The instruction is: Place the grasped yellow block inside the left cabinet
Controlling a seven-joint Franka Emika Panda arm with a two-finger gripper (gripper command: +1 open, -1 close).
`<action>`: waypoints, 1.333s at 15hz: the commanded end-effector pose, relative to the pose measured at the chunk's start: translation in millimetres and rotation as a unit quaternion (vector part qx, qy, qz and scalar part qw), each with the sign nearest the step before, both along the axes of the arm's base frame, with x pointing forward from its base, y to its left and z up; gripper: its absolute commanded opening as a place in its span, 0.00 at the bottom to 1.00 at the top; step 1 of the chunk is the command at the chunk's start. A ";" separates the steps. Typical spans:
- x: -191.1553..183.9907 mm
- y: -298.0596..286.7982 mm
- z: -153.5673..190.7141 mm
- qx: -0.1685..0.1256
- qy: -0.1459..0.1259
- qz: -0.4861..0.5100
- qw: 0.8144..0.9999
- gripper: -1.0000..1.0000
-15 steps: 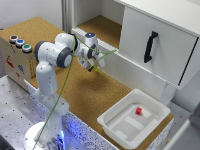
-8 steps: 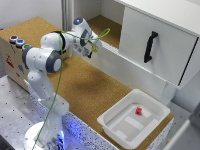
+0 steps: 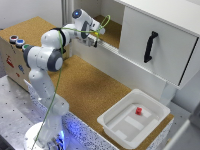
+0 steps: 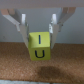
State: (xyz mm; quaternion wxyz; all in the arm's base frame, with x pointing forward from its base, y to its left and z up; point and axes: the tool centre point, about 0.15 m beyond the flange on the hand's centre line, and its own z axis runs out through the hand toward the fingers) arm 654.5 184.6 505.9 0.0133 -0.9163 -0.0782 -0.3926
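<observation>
In the wrist view my gripper is shut on the yellow block, a small cube with black marks on its face, held above a cork-brown floor where its shadow falls. In the exterior view my gripper is at the open front of the left cabinet, just over its front edge. The block shows as a small yellow patch in the exterior view.
A white door with a black handle closes the compartment at the exterior view's right. A white bin on the cork table holds a small red block. A wooden box with buttons stands at the exterior view's left.
The arm has reached farther up and toward the left cabinet, carrying the gripper from in front of the cabinet to its open front edge.
</observation>
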 end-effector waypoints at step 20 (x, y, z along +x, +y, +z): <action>-106.8 20.1 26.8 -0.076 0.023 -0.027 0.996 1.00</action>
